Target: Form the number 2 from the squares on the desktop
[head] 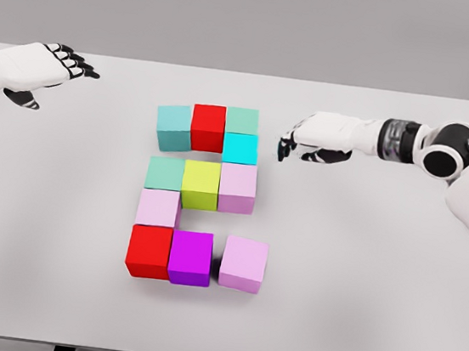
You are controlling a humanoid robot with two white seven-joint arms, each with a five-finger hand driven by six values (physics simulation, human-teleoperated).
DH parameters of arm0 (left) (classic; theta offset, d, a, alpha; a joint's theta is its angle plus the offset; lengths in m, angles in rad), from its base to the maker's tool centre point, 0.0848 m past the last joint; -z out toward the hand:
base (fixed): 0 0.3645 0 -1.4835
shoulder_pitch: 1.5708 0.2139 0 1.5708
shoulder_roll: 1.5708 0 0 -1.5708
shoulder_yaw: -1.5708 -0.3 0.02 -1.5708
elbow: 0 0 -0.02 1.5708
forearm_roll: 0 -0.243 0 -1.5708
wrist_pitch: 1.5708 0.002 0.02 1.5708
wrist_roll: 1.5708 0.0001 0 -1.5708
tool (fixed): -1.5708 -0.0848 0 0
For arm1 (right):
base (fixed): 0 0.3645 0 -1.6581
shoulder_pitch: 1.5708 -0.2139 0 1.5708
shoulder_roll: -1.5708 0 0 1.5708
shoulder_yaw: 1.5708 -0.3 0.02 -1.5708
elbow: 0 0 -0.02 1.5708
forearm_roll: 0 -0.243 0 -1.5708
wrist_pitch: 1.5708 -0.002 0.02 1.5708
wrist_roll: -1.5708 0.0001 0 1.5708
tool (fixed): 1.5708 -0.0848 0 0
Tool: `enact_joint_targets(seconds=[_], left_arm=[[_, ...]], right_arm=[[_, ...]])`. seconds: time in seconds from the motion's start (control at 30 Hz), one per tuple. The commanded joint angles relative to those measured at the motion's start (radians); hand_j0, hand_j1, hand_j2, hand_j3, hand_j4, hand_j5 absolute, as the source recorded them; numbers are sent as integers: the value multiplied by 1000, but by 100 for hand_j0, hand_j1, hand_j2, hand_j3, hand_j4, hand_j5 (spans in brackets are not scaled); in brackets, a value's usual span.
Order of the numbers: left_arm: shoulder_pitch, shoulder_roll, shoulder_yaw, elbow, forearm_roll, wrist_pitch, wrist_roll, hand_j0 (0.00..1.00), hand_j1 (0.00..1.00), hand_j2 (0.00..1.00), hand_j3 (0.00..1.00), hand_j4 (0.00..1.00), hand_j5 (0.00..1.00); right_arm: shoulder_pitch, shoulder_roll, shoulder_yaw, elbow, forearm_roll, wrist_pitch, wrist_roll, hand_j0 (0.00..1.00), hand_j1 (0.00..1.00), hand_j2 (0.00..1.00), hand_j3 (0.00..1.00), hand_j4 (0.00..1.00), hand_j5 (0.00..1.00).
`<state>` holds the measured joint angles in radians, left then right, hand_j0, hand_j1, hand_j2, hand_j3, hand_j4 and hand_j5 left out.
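1. Hovering just right of the cyan cube point(240, 148), the right hand point(312, 140) has its fingers loosely curled downward and grips nothing.
2. Cubes point(209, 127) sit mid-counter point(375, 287) forming a 2: teal, red, green on top, cyan below, then green, yellow, pink, a pink one, and red, purple, pink at the bottom.
3. Left hand point(38, 66) hangs open, empty, far left.
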<state>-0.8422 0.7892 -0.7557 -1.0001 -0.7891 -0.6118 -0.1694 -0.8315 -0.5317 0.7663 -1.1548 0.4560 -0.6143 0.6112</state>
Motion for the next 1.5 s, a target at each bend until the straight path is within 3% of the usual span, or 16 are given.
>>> enact_joint_targets(seconds=[0.0,0.07,0.2,0.4,0.7,0.87,1.0,1.47], left_arm=[[0,1,1,0,5,1,1,100,100,100,100,100,100],[0,1,3,0,5,1,1,100,100,100,100,100,100],[0,2,3,-2,7,1,1,100,100,100,100,100,100],[2,2,1,-3,7,1,1,100,100,100,100,100,100],[0,12,3,3,7,1,1,100,100,100,100,100,100],[3,2,162,233,-4,1,-1,100,100,100,100,100,100],[-1,1,167,288,-9,1,-1,100,100,100,100,100,100],[-1,-5,164,270,1,1,-1,100,100,100,100,100,100]], right_arm=[[0,-140,-4,-184,-17,3,0,58,58,58,58,58,58],[48,-221,-4,-324,-19,3,0,58,58,58,58,58,58],[66,-290,-2,-431,-20,3,0,56,56,56,56,56,56],[180,-343,7,-557,-11,3,0,52,52,52,52,52,52],[246,-353,18,-605,-8,3,0,50,50,50,50,50,50],[252,-327,18,-611,-13,3,0,50,50,50,50,50,50],[276,-297,21,-611,-10,3,0,50,50,50,50,50,50],[290,-254,21,-611,-7,3,0,49,49,49,49,49,49]])
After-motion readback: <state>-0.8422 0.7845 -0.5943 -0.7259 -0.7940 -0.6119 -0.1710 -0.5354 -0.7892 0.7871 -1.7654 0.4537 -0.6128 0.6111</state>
